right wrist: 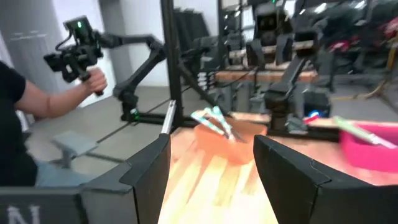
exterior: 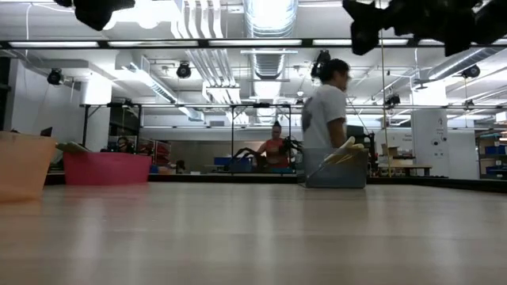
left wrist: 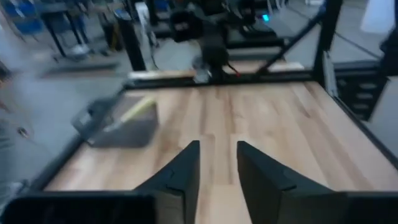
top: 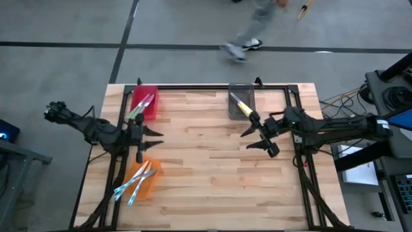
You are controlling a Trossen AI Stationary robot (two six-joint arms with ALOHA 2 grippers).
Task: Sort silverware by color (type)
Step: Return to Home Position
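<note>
The left end effector (top: 153,141) hangs above the bench (top: 212,174) near its left edge, fingers parted by a narrow gap and holding nothing. The right end effector (top: 251,139) hangs right of the bench centre, fingers partly open and also empty. In the low view both arms sit high above the bench surface. The left end effector lies between two bins. The red bin (top: 152,113) stands at the far left corner with the green-handled knives (top: 140,108) in it. The orange bin (top: 148,186) stands along the left edge toward the near corner and holds the light-blue-handled knives (top: 131,185). Both sets of knives lie on a diagonal, with ends projecting over the bin rims. The grey bin (top: 242,89) stands at the far edge, right of centre, just beyond the right end effector. The yellow-handled knives (top: 239,103) rest in it, long axis slanting toward that end effector. No knife shows on the open bench, so sorting appears complete. The coming move is judged to be a withdrawal. The right arm is the nearer to any knife, and the relation to watch is the yellow knife end nearest its wrist.
</note>
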